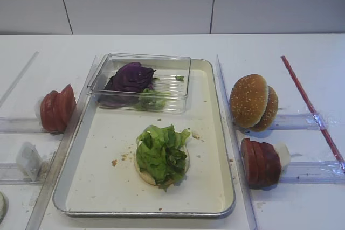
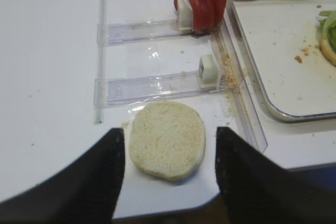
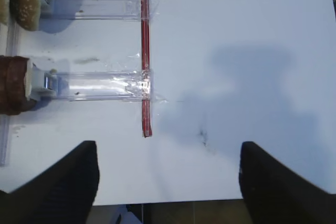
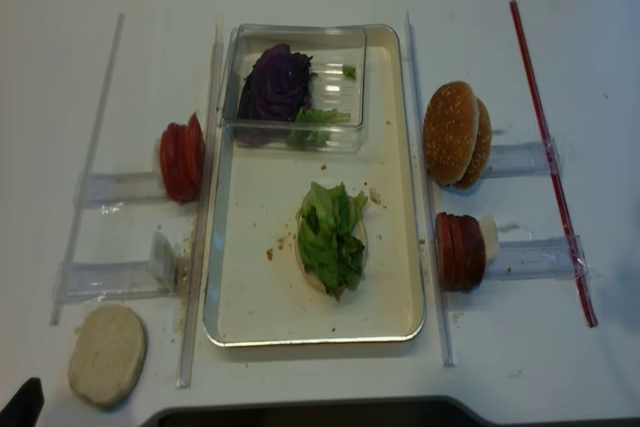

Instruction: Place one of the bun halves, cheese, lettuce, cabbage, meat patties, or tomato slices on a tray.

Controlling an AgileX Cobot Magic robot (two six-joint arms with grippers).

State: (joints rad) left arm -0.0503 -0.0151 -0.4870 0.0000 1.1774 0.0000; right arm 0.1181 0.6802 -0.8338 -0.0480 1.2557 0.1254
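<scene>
A shallow cream tray with a silvery rim [image 1: 215,149], speckled with brown crumbs, fills the centre of the frame. At its middle, ruffled bright green lettuce [image 1: 160,152] covers a pale bun. In a clear plastic box [image 1: 180,96] at upper centre sit dark purple crinkled cabbage leaves [image 1: 129,77]. Bright red tomato slices [image 1: 56,109] show at left. At right are golden-brown bun halves dotted with pale sesame seeds [image 1: 252,102] and dark reddish-brown meat patties [image 1: 260,162]. A thin red strip [image 1: 310,106] crosses the white table [image 1: 302,47].
</scene>
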